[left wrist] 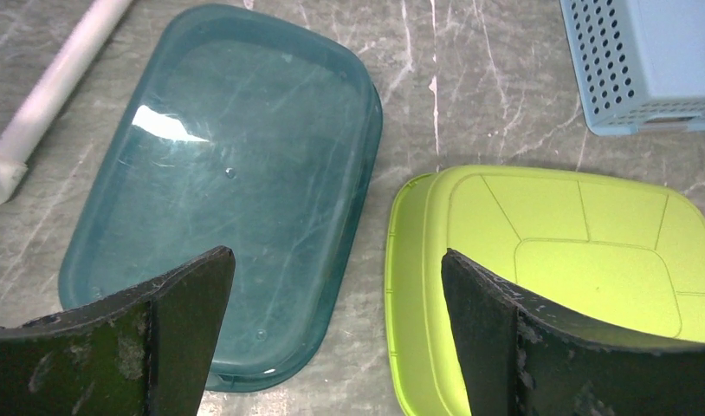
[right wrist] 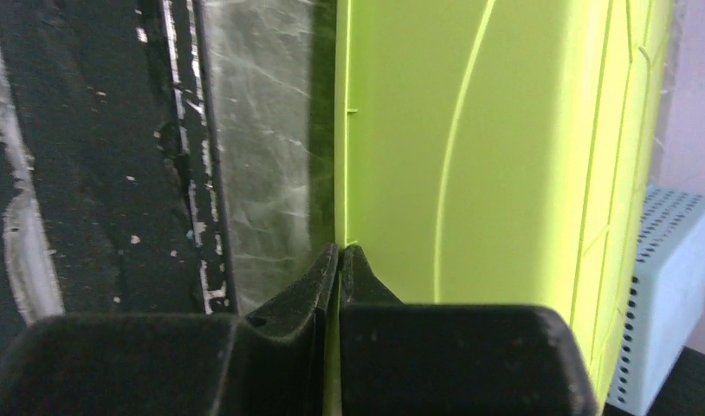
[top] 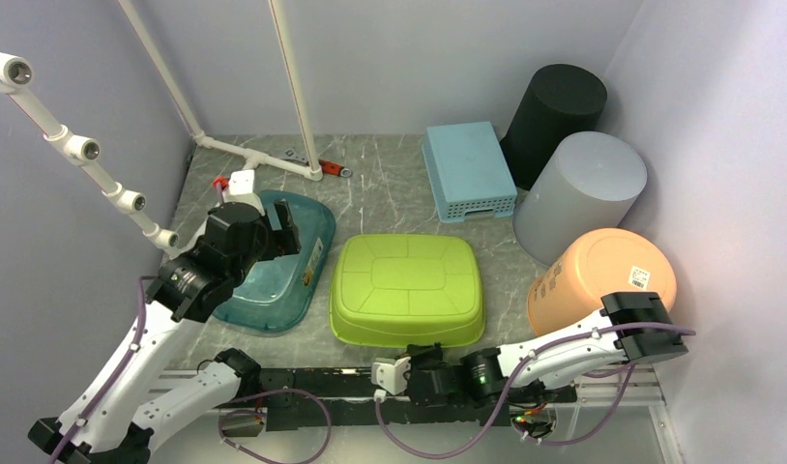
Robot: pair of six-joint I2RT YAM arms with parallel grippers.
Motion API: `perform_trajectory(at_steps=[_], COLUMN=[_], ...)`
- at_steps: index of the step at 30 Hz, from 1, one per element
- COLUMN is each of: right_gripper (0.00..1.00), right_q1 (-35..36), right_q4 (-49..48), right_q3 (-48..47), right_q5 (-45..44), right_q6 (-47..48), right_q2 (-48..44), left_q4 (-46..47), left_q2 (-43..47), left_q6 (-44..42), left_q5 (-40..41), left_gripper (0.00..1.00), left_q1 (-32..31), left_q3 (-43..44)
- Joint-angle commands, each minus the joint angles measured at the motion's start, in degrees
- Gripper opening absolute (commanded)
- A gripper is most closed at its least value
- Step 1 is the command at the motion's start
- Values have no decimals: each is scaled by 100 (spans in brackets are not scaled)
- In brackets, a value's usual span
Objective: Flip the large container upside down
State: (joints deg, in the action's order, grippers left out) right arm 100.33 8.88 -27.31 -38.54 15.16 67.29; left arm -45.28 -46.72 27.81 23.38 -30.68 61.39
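Locate the green basin (top: 407, 288) lying bottom-up at the middle of the tabletop (top: 380, 188). The right tool (right wrist: 339, 254) is closed, with its tips at the basin's near rim; you cannot tell whether they pinch it. The left tool (left wrist: 336, 277) stands wide open above the teal basin (left wrist: 236, 173).

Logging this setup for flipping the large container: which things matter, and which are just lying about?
In the job, likely: green tub, right gripper shut at its rim, open left gripper.
Lying about: teal tub, blue basket, black bin, grey bin, orange bucket.
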Motion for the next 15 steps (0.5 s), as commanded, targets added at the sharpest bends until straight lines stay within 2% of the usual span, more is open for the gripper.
perform_trajectory(at_steps=[1, 9, 15], right_gripper=[0, 0, 0], right_q1=[-40, -227, -664], right_q4=[-395, -157, -419], right_q3=[-90, 26, 131], right_q5=[640, 959, 990], right_q6=[-94, 205, 451], right_q2=[-58, 48, 62], left_q4=[225, 256, 302], left_q2=[-108, -338, -495], left_q6=[126, 101, 163], left_q5=[-340, -694, -960], left_gripper=[94, 94, 94], left_q1=[16, 18, 15], left_q3=[5, 49, -39])
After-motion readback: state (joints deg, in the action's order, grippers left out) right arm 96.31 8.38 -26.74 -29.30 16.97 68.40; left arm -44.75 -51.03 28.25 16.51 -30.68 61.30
